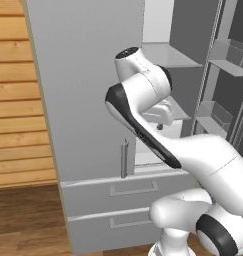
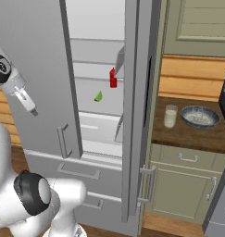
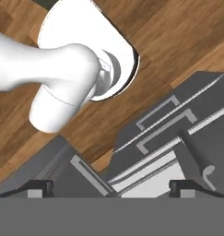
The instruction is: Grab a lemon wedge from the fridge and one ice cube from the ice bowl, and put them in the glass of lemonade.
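The fridge (image 2: 40, 55) has its right door (image 2: 134, 115) swung open, showing white shelves. On a middle shelf lies the lemon wedge (image 2: 98, 96), tiny and yellow-green. The glass of lemonade (image 2: 170, 115) stands on the wooden counter right of the fridge, with the ice bowl (image 2: 200, 116) just to its right. My gripper (image 2: 30, 107) hangs in front of the fridge's left door, well left of the wedge and pointing down. In the hand view the gripper (image 3: 112, 186) is open and holds nothing, looking down on the drawers (image 3: 164, 124) and the floor. The hand (image 1: 160, 114) shows partly behind my arm.
A red bottle (image 2: 113, 77) stands on the same shelf as the wedge, behind it and to the right. The open door's bins (image 1: 228, 55) jut out on the right. Two drawers (image 1: 133, 189) sit below the doors. Beige cabinets (image 2: 192, 185) carry the counter (image 2: 192, 136). Wood-panelled wall (image 1: 18, 100) lies left.
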Motion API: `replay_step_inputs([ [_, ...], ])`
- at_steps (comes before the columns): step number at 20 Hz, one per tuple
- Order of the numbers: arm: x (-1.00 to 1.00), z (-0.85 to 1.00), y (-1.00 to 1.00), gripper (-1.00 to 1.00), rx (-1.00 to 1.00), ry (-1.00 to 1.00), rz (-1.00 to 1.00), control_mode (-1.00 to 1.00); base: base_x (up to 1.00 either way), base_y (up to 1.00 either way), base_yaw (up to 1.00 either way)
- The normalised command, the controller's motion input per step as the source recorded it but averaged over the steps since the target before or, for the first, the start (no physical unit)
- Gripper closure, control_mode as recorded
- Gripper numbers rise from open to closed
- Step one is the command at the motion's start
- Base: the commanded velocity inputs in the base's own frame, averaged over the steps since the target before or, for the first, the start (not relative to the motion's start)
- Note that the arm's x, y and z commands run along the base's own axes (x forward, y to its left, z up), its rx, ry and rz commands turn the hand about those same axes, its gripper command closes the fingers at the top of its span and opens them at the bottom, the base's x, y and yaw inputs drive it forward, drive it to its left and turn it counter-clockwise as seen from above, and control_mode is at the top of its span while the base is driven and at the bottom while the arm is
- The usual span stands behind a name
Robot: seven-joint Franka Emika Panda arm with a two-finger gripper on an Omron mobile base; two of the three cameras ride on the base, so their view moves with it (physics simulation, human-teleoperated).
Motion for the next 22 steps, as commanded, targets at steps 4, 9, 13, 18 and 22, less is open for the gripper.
replay_step_inputs([
  [4, 0.02, -0.65, -0.15, -1.0, -0.09, 0.07, 0.2, -1.0, 0.0, 0.0, 0.0],
  [9, 0.25, -0.98, -0.22, -1.0, 0.17, -0.16, 0.05, -1.0, 0.0, 0.0, 0.0],
  [13, 0.07, -0.53, -0.07, -1.0, 0.31, -0.17, 0.15, -1.0, 0.0, 0.0, 0.0],
  [18, 0.33, -0.01, 0.01, -1.0, 0.08, -0.06, 0.32, -1.0, 0.0, 0.0, 0.0],
  [22, 0.48, -0.16, 0.12, -1.0, -0.01, 0.0, 0.34, -1.0, 0.0, 0.0, 0.0],
])
